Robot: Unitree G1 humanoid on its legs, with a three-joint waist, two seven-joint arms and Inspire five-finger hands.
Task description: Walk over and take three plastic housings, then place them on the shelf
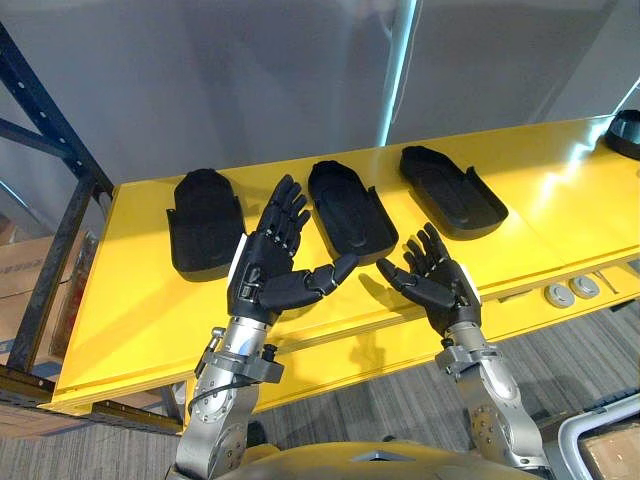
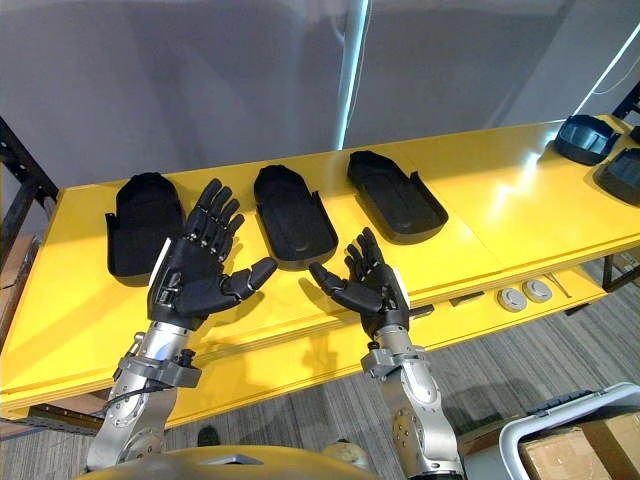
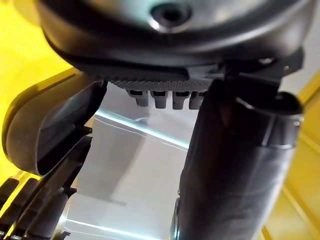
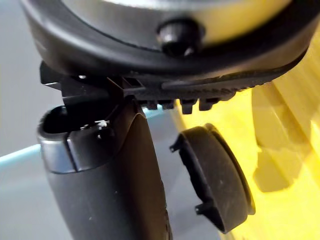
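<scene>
Three black plastic housings lie in a row on the yellow table: a left one, a middle one and a right one. My left hand is raised palm inward, open, between the left and middle housings, holding nothing. Open and empty too, my right hand hovers near the table's front edge, below the middle and right housings. In the left wrist view a housing shows past the thumb. In the right wrist view another housing lies beyond the thumb.
A dark blue rack stands at the left with cardboard boxes low beside it. More black parts sit at the table's far right end. Two round silver fittings sit on the front ledge. A grey wall closes the back.
</scene>
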